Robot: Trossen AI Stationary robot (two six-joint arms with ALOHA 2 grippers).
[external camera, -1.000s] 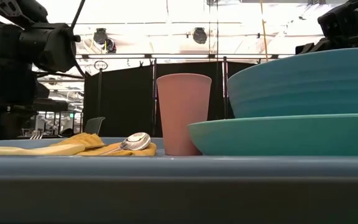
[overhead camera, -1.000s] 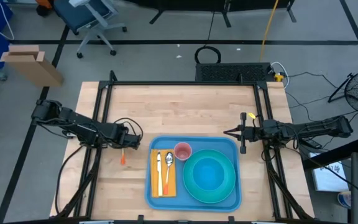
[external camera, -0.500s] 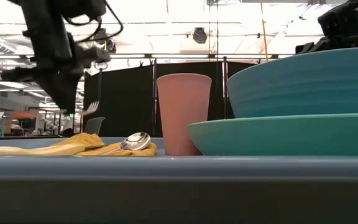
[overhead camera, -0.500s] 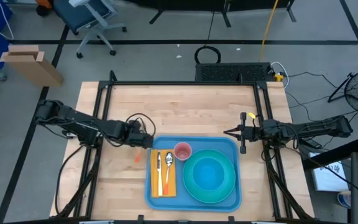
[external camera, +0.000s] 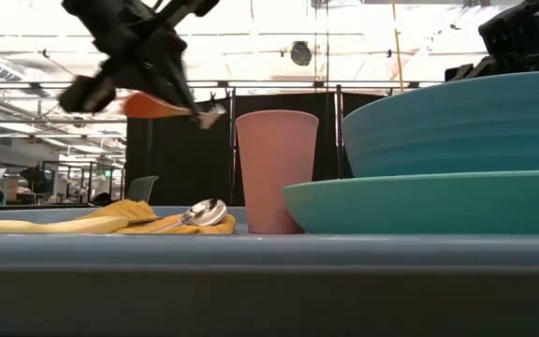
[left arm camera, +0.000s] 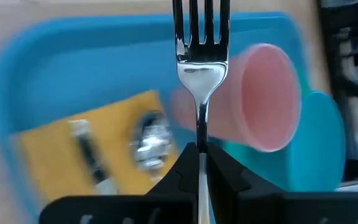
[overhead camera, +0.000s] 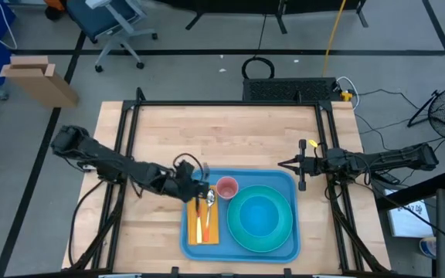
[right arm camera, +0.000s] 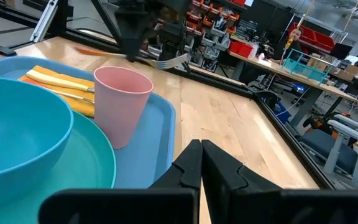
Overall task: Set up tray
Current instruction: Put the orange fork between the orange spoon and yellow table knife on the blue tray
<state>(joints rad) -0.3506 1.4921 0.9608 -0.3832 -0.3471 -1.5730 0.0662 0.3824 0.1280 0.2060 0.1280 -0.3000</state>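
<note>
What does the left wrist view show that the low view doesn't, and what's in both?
Only the left wrist view shows the fork's tines and the left gripper shut on its handle, plus the knife on the yellow napkin. Only the low view shows the room behind. Both show the pink cup, the spoon, the blue tray and parts of the teal bowl and turquoise plate.

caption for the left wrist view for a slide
Left gripper holds a fork above the tray, near the pink cup.
</note>
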